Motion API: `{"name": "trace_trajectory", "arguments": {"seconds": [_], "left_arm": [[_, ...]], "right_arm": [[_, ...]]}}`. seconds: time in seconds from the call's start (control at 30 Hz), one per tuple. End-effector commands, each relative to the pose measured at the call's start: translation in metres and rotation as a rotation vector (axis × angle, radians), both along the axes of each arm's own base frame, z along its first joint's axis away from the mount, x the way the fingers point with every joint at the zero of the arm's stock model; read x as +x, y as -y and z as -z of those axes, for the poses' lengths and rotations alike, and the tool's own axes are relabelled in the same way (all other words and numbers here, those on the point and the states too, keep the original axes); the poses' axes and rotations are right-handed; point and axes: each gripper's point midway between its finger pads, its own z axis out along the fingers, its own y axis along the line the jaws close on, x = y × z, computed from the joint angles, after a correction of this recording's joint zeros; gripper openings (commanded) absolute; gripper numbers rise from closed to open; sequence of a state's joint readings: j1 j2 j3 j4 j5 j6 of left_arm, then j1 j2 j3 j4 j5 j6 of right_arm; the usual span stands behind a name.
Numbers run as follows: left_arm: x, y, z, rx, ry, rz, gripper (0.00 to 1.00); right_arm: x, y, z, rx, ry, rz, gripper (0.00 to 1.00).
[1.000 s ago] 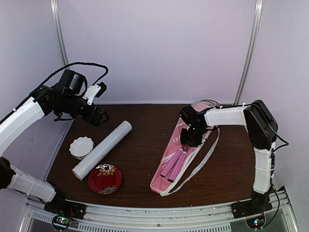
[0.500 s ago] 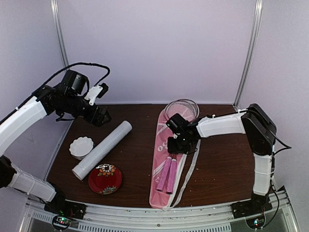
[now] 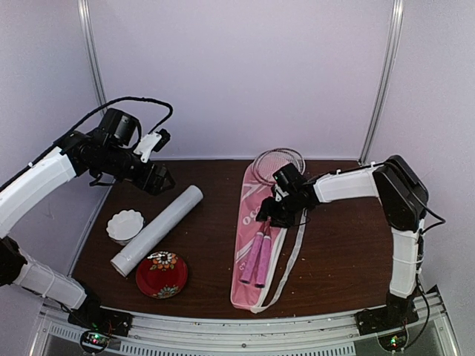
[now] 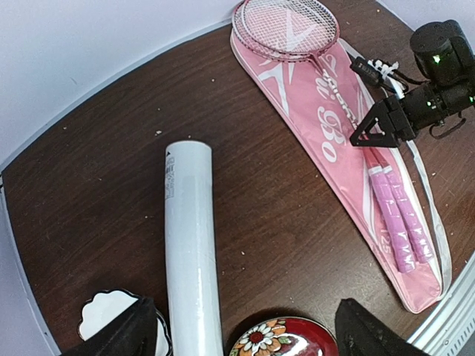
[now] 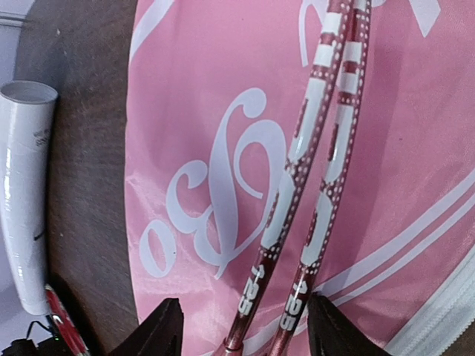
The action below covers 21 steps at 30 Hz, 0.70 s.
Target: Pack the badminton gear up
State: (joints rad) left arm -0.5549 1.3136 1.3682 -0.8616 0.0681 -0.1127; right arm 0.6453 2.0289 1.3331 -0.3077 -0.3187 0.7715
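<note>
The long pink bag (image 3: 251, 259) with white lettering lies flat right of the table's centre. Two racquets lie on it, pink handles (image 3: 257, 256) toward me and heads (image 3: 278, 164) past its far end. My right gripper (image 3: 276, 213) is low over the bag and open. Its fingers straddle the two racquet shafts (image 5: 297, 170) in the right wrist view, where the gripper (image 5: 245, 330) shows the bag (image 5: 185, 133) beneath. My left gripper (image 3: 160, 179) is open and empty, high above the long white tube (image 3: 157, 228). No shuttlecocks are visible.
A white scalloped bowl (image 3: 125, 225) sits left of the tube and a red floral plate (image 3: 162, 274) sits by its near end. In the left wrist view the tube (image 4: 191, 245), bowl (image 4: 111, 322), plate (image 4: 286, 340) and bag (image 4: 334, 141) all show below.
The bag and racquets have swung left and now lie nearly straight toward me. My right gripper moved left with them, then slightly back right. The left arm barely shifted.
</note>
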Motion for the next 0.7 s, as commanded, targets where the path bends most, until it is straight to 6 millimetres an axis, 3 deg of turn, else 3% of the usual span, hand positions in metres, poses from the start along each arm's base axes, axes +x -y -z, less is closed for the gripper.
{"name": "trace_trajectory", "arguments": {"seconds": [0.0, 0.17, 0.53, 0.67], "left_arm": [[0.002, 0.006, -0.014, -0.048, 0.041, 0.007, 0.86], [0.003, 0.007, -0.016, -0.05, 0.045, 0.008, 0.86], [0.003, 0.008, -0.017, -0.049, 0.05, 0.012, 0.86], [0.003, 0.008, -0.02, -0.054, 0.053, 0.012, 0.86]], "right_arm": [[0.007, 0.002, 0.019, 0.133, -0.039, 0.03, 0.6], [0.013, -0.003, 0.006, 0.267, 0.001, 0.034, 0.58], [0.042, 0.013, -0.005, 0.374, 0.113, 0.125, 0.54], [0.051, 0.006, -0.006, 0.428, 0.096, 0.134, 0.52]]}}
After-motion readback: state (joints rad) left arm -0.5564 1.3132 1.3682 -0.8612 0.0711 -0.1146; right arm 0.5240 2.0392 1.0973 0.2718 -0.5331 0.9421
